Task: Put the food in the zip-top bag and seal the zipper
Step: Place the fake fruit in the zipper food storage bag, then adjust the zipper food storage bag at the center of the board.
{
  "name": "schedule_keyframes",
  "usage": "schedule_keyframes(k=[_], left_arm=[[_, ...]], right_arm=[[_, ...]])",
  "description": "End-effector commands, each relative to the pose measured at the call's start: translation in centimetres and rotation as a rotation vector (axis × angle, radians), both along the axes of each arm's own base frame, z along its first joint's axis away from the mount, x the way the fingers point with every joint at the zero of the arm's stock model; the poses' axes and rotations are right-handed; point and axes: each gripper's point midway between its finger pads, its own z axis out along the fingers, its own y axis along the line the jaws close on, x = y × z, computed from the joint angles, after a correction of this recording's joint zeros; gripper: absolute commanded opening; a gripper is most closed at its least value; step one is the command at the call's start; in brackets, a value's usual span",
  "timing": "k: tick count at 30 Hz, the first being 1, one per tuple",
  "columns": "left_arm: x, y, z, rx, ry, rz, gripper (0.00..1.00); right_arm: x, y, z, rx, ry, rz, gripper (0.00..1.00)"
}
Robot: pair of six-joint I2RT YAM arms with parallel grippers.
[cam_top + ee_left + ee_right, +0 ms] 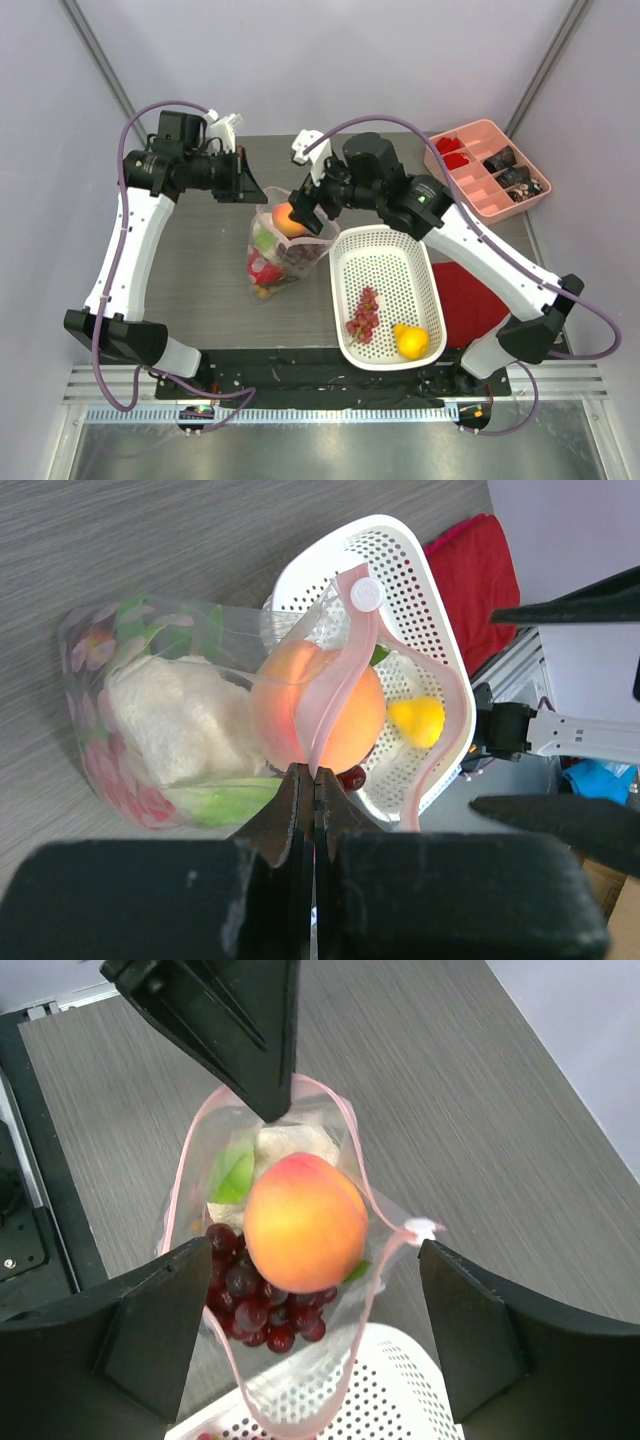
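Observation:
The zip-top bag [272, 252] hangs open above the table, left of the white basket. My left gripper [315, 776] is shut on its pink zipper rim [335, 680] and holds the mouth up; it also shows in the top view [243, 183]. My right gripper [315, 1260] is open wide over the mouth, touching nothing; it also shows in the top view [306, 208]. An orange fruit [305, 1222] sits in the mouth between its fingers. Purple grapes [255, 1300], a white bulb [185, 725] and green and pink pieces lie inside the bag. More grapes [363, 315] and a yellow lemon [411, 341] lie in the basket.
The white perforated basket [385, 250] stands right against the bag. A folded red cloth [470, 300] lies right of the basket. A pink divided tray [487, 168] sits at the back right corner. The left gripper's fingers [230, 1020] are just beyond the bag mouth in the right wrist view.

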Motion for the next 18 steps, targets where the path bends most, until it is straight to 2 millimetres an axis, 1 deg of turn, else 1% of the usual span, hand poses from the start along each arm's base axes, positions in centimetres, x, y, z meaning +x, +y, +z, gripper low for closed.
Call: schedule_keyframes(k=[1, 2, 3, 4, 6, 9, 12, 13, 15, 16, 17, 18], left_arm=[[0.3, -0.2, 1.8, -0.039, -0.077, -0.014, 0.0], [0.3, -0.2, 1.8, -0.038, -0.079, -0.015, 0.0], [0.4, -0.2, 1.8, -0.037, -0.078, -0.014, 0.0], [0.4, -0.1, 1.8, -0.035, -0.079, -0.012, 0.0], [0.3, -0.1, 1.9, -0.033, -0.083, -0.013, 0.0], [0.3, -0.1, 1.7, -0.03, -0.078, -0.014, 0.0], [0.3, 0.0, 1.5, -0.022, -0.074, -0.014, 0.0], [0.2, 0.1, 1.5, -0.019, -0.079, -0.015, 0.0], [0.1, 0.2, 1.3, -0.01, -0.076, -0.016, 0.0], [0.2, 0.4, 1.2, -0.003, -0.076, -0.009, 0.0], [0.3, 0.5, 1.1, 0.007, -0.08, -0.004, 0.0], [0.5, 0.7, 0.9, 0.022, -0.09, -0.006, 0.0]], right_arm=[[0.5, -4.4, -0.9, -0.001, 0.111, -0.121, 0.85], [1.0, -5.4, -1.5, 0.004, 0.153, -0.148, 0.84], [0.7, -5.9, -2.1, 0.008, 0.205, -0.158, 0.84], [0.1, -5.8, -2.7, 0.016, 0.253, -0.128, 0.83], [-0.1, -6.3, -3.1, 0.032, 0.307, -0.125, 0.82], [-1.5, -5.7, -3.4, 0.048, 0.357, -0.06, 0.81], [-2.3, -5.0, -4.7, 0.052, 0.43, -0.029, 0.77], [-2.3, -5.0, -5.5, 0.043, 0.451, -0.032, 0.75], [-2.8, -4.7, -6.4, 0.035, 0.482, -0.006, 0.59], [-2.8, -4.5, -6.7, 0.04, 0.51, -0.01, 0.29], [-2.8, -4.3, -6.9, 0.042, 0.531, -0.011, 0.16], [-2.9, -4.1, -6.5, 0.058, 0.548, -0.009, 0.01]])
